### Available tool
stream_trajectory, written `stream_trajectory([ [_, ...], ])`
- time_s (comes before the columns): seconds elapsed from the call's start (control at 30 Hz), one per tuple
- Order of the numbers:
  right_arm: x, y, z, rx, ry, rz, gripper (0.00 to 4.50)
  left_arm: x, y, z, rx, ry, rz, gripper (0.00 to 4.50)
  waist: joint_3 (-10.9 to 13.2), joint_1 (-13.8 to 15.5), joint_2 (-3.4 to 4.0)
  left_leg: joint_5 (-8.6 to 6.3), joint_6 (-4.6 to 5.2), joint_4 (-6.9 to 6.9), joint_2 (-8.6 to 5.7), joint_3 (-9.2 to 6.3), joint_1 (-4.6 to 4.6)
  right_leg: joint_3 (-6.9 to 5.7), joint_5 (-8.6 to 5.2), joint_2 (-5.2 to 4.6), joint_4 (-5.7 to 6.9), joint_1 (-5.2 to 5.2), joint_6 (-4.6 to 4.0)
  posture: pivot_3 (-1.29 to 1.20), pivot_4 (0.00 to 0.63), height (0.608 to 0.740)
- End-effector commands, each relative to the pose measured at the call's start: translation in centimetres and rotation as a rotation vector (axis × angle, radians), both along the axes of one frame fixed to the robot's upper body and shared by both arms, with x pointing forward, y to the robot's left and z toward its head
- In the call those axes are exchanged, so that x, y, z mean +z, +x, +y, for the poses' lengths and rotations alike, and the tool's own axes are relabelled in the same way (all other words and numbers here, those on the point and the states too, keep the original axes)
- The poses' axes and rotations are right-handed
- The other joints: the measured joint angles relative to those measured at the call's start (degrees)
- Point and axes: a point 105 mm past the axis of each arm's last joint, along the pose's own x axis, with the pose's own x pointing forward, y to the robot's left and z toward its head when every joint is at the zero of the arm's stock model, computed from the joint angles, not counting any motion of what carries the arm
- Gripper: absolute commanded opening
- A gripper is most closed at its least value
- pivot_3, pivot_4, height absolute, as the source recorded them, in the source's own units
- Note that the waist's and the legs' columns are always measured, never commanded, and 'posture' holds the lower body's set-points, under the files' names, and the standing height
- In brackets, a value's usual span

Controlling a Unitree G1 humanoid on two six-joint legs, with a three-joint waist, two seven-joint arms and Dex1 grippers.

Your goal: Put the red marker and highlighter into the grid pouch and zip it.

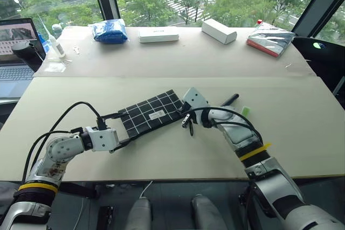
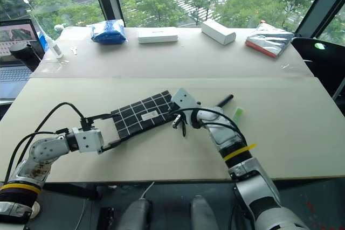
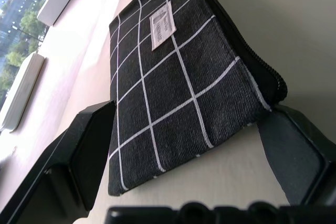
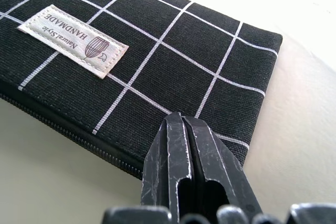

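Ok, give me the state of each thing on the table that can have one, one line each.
grid pouch: held up off the table by the right tool, zipper looks closed
red marker: lying on the table, outside the pouch
highlighter: lying on the table, outside the pouch
left tool: open, straddling one pouch end
right tool: shut, at the pouch's other end
laptop: open, screen lit
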Motion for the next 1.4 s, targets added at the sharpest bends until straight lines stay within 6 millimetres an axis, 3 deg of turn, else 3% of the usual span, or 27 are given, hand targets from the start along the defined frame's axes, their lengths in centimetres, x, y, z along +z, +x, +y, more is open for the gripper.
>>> stream_trajectory([
  [0.03, -0.5, -0.3, -0.3, 0.002, -0.016, 0.009, 0.05, 0.2, -0.2, -1.2, -0.054, -0.006, -0.002, 4.5, 0.0, -0.04, 0.0, 0.0, 0.0, 0.0, 0.0, 0.0, 0.0, 0.0, 0.0, 0.0, 0.0, 0.0, 0.0, 0.0, 0.15, 0.74],
  [0.5, -0.4, -0.2, -0.5, -0.019, 0.002, 0.012, 0.05, -0.6, 0.4, -2.6, -0.139, 0.045, -0.089, 4.5, 0.0, 0.06, 0.0, 0.0, 0.0, 0.01, -0.01, -0.01, 0.0, 0.0, 0.0, -0.01, -0.01, 0.01, 0.0, 0.0, 0.15, 0.74],
  [0.53, -0.4, -0.1, -0.5, -0.02, 0.002, 0.012, 0.0, -0.6, 0.4, -2.7, -0.144, 0.04, -0.088, 4.08, 0.0, 0.06, 0.0, 0.0, 0.0, 0.01, -0.01, 0.0, 0.0, 0.0, 0.0, 0.0, -0.01, 0.01, 0.0, 0.0, 0.15, 0.74],
  [0.6, -0.4, 0.0, -0.6, -0.026, 0.003, 0.012, 0.0, -0.9, 0.1, -3.1, -0.17, 0.046, -0.088, 3.75, 0.0, 0.05, 0.0, 0.0, 0.0, 0.0, -0.01, -0.01, 0.0, 0.0, 0.0, 0.0, -0.01, 0.01, 0.0, 0.0, 0.15, 0.74],
  [0.9, -0.5, 0.1, -0.8, -0.034, 0.001, 0.013, 0.0, -0.2, -0.6, -5.3, -0.251, 0.009, -0.093, 0.26, 0.0, 0.03, 0.0, 0.0, 0.0, 0.0, -0.01, -0.01, 0.0, 0.01, 0.0, 0.0, -0.01, 0.01, 0.0, 0.0, 0.15, 0.74],
  [0.93, -0.5, 0.2, -0.8, -0.035, 0.0, 0.013, 0.0, -0.1, -0.7, -5.4, -0.252, 0.003, -0.091, 0.02, 0.0, 0.03, 0.0, 0.0, 0.0, 0.0, -0.01, -0.01, -0.01, 0.01, 0.0, -0.01, -0.01, 0.01, 0.0, 0.0, 0.15, 0.74],
  [1.0, -0.4, 0.5, -1.0, -0.057, 0.006, 0.011, 0.0, -0.1, -0.6, -5.3, -0.238, -0.008, -0.084, 0.02, 0.0, 0.02, 0.0, 0.0, 0.0, 0.0, -0.01, 0.0, 0.0, 0.01, 0.0, 0.0, -0.01, 0.01, 0.0, 0.0, 0.15, 0.74],
  [1.2, 1.9, 1.2, -1.4, -0.091, 0.163, 0.021, 1.93, -0.1, 0.6, -3.8, -0.097, -0.068, -0.051, 0.0, 0.0, 0.07, 0.0, 0.0, 0.0, 0.01, -0.02, -0.01, -0.01, 0.01, 0.0, 0.0, 0.0, 0.01, 0.0, 0.0, 0.15, 0.74],
  [1.27, 3.9, 1.5, -1.6, -0.102, 0.291, 0.036, 2.56, -0.2, 0.8, -3.6, -0.071, -0.08, -0.036, 0.0, 0.0, 0.05, 0.0, 0.0, 0.0, 0.01, -0.02, -0.02, -0.01, 0.0, 0.01, 0.0, 0.0, 0.01, 0.0, 0.0, 0.15, 0.74],
  [1.33, 7.8, 1.6, -2.5, -0.093, 0.505, 0.064, 3.3, -0.1, 1.1, -3.3, -0.023, -0.123, -0.023, 0.0, 0.02, -0.06, 0.02, 0.0, 0.0, 0.01, -0.01, -0.02, 0.0, 0.0, 0.01, 0.0, 0.01, 0.01, -0.01, 0.0, 0.15, 0.74],
  [1.4, 10.5, 1.5, -3.5, -0.077, 0.642, 0.099, 3.99, 0.2, 1.4, -3.1, 0.014, -0.164, -0.019, 0.0, 0.14, -0.08, 0.21, 0.0, 0.0, 0.01, -0.01, -0.02, -0.02, 0.02, 0.01, 0.0, 0.03, -0.01, -0.02, 0.0, 0.15, 0.74],
])
